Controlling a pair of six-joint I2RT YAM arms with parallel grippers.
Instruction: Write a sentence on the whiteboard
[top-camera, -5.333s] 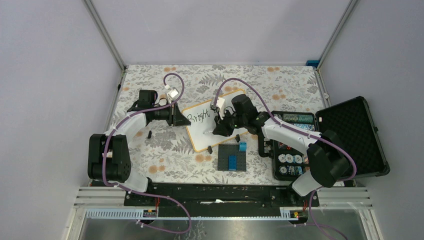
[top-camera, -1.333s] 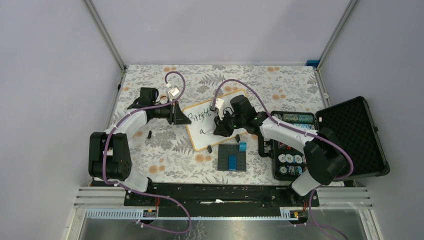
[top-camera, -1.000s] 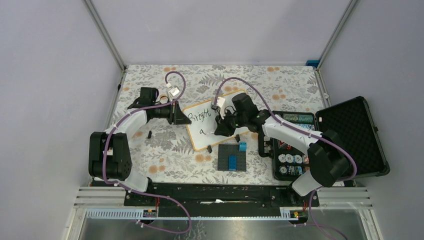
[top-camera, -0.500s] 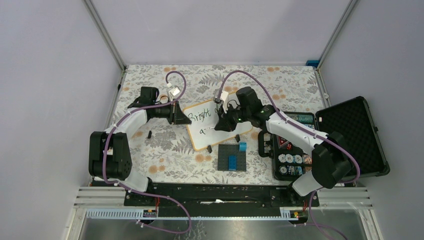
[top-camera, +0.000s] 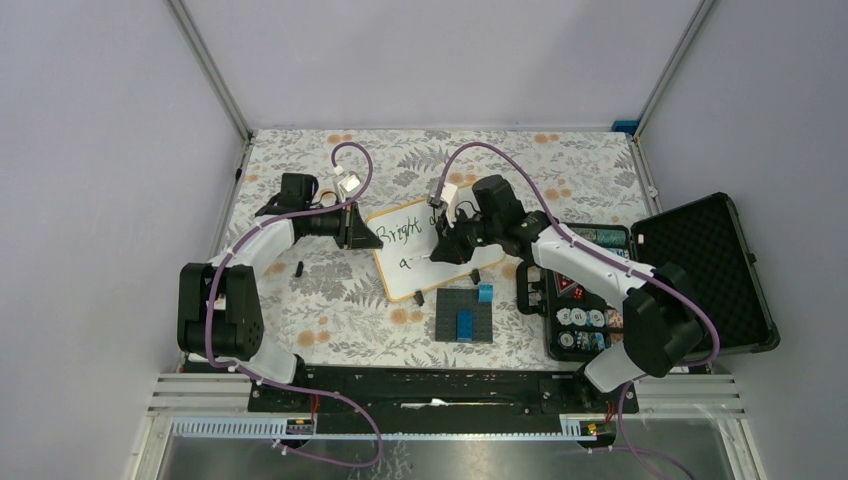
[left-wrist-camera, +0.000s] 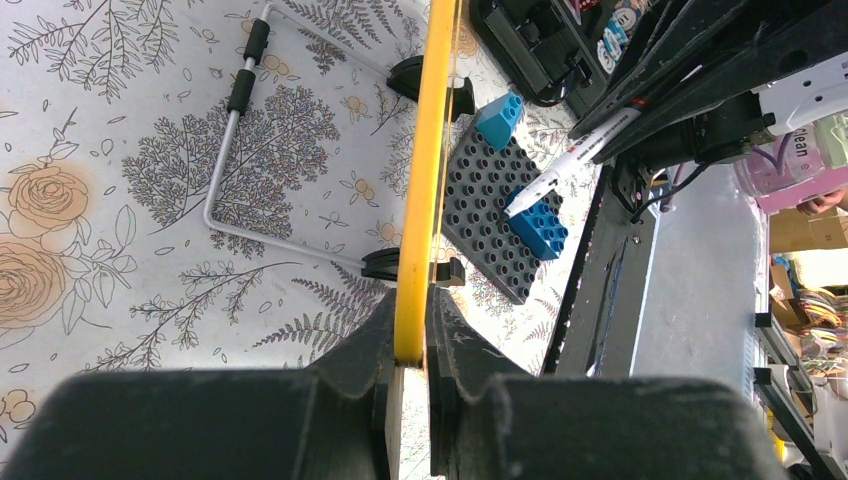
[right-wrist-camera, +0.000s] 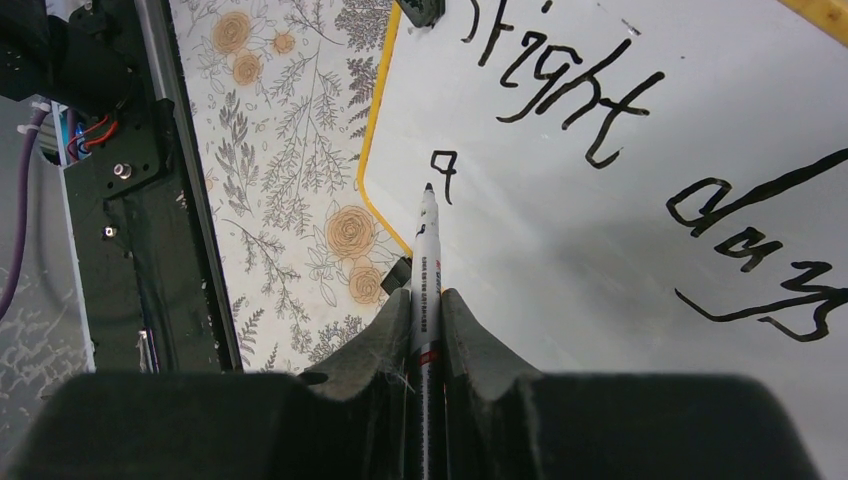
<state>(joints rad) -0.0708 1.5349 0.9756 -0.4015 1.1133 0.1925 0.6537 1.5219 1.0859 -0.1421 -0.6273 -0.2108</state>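
The whiteboard (top-camera: 415, 282) with its orange-tan frame stands tilted mid-table. My left gripper (top-camera: 366, 236) is shut on its left frame edge (left-wrist-camera: 425, 180), with both fingers (left-wrist-camera: 375, 345) pinching the yellow rim. My right gripper (top-camera: 447, 252) hovers over the board, shut on a white marker (right-wrist-camera: 428, 270). The marker's black tip hovers right beside a small "a" (right-wrist-camera: 443, 172) on the whiteboard (right-wrist-camera: 600, 260). The sentence reads "Bright" (right-wrist-camera: 560, 80) and "days" (right-wrist-camera: 760, 245), with that lone "a" on the second line.
A dark grey brick plate (top-camera: 465, 318) with blue bricks lies just in front of the board. An open black case of poker chips (top-camera: 585, 295) stands to the right, its lid (top-camera: 700, 275) laid back. A black grip of the board's wire stand shows left of the board.
Since the oldest frame an "a" has appeared under "Bright". Over the last second my right wrist swung up and toward the back right, then held still. The left arm has not moved.
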